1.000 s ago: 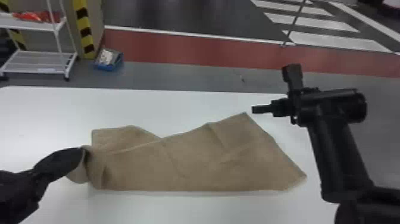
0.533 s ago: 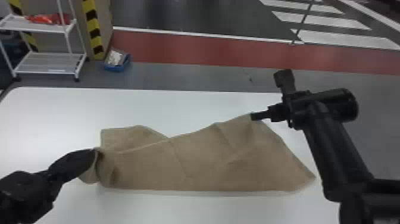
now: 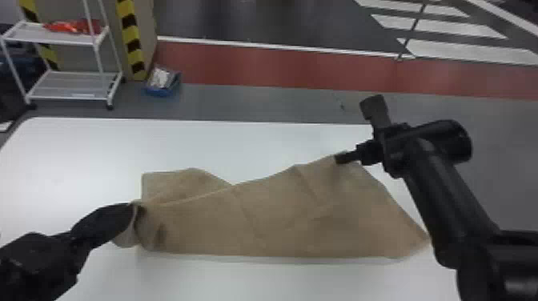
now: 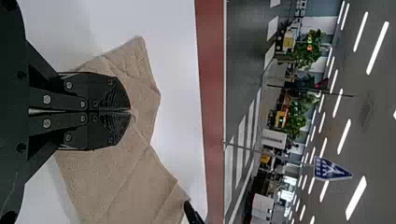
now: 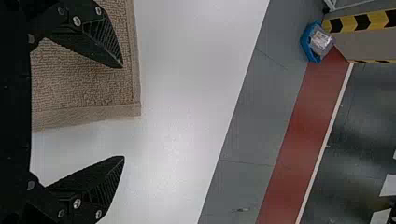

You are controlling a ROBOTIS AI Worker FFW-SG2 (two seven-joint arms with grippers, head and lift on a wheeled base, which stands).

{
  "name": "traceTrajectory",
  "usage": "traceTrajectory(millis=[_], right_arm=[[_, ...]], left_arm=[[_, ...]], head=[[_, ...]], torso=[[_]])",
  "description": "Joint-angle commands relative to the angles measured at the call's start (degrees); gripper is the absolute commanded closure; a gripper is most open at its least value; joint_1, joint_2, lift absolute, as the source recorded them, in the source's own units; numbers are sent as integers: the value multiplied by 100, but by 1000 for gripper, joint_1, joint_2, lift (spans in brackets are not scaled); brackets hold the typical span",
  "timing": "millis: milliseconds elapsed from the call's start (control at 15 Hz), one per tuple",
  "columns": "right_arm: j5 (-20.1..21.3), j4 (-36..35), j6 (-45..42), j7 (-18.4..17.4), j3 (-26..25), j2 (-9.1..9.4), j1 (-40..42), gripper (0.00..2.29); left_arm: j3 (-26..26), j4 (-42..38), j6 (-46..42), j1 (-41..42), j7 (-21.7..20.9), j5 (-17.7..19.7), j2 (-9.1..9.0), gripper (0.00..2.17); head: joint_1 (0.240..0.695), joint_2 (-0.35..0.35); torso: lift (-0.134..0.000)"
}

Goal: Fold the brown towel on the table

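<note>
L gripper (image 3: 134, 208) comes from the left side, fingers pressed together, pinching the brown towel (image 3: 272, 216) at its left end. R gripper (image 3: 353, 130) is tilted & spread wide, w/ one finger at the towel's far right corner, the other beyond it. Towel lies on the table (image 3: 80, 160), partly doubled; white surface shows btwn. it and the far edge, also toward the far left corner.

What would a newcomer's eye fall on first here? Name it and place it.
The brown towel strikes first, lying crookedly across the white table, its left end pinched in the left claw. Next comes the right claw, open at the towel's far right corner. Beyond the table, a red stripe crosses the grey floor.
</note>
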Motion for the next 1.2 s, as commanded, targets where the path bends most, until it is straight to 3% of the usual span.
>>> traceTrajectory(millis=[0,400,467,800,1000,1133], right_arm=[[-7,162,-181,-27,32,1,-33,221],[-16,382,-374,-62,32,9,-50,353],[-42,399,-427,-62,32,1,-50,485],[-77,399,-427,-62,14,1,-24,532],[-103,399,-427,0,-56,1,-6,684],[-112,382,-409,26,-83,-8,2,947]], left_arm=[[5,1,-8,13,-7,0,-15,2142],[32,-8,-25,57,-7,0,-15,2142],[40,-8,-43,66,-16,0,-15,2142],[102,-17,-78,101,-51,9,-15,2142],[128,-17,-78,110,-51,18,-15,2142],[128,-26,-78,110,-60,18,-15,2142]], head=[[695,-169],[695,-165],[695,-164],[695,-160],[695,-157],[695,-155]], torso=[[-124],[-124],[-124],[-124],[-124],[-124]])
